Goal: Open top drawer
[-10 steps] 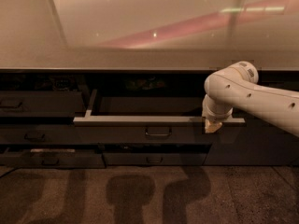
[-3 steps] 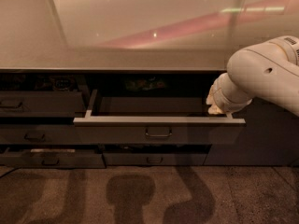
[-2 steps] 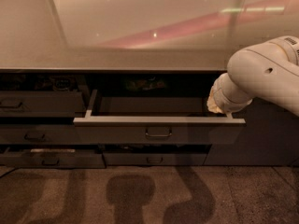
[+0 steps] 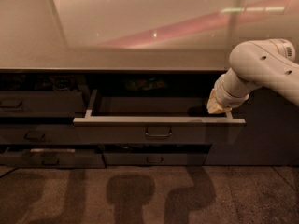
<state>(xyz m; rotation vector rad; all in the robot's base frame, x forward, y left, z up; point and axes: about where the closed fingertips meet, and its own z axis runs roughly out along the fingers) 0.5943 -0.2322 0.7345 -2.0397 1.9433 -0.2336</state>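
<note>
The top drawer [image 4: 117, 133] is the widest dark grey-brown front, with a small loop handle [image 4: 158, 133] at its centre. It stands pulled out from under the counter, and its long shallow tray shows behind the pale top rim [image 4: 140, 121]. My gripper [image 4: 216, 107] hangs from the white arm [image 4: 261, 64] at the right. It sits just above the drawer's right front corner, over the tray, well right of the handle. It holds nothing that I can see.
A pale glossy counter top [image 4: 140, 36] runs above the drawers. Narrower dark drawer fronts lie at the left [image 4: 32, 104] and below [image 4: 51, 158], the lowest ones slightly ajar. A dark cabinet panel [image 4: 261, 134] stands at the right. Brown floor with shadows lies in front.
The arm has moved up, away from the drawer's front edge; the gripper now sits above the tray's right front. The drawer stays pulled out.
</note>
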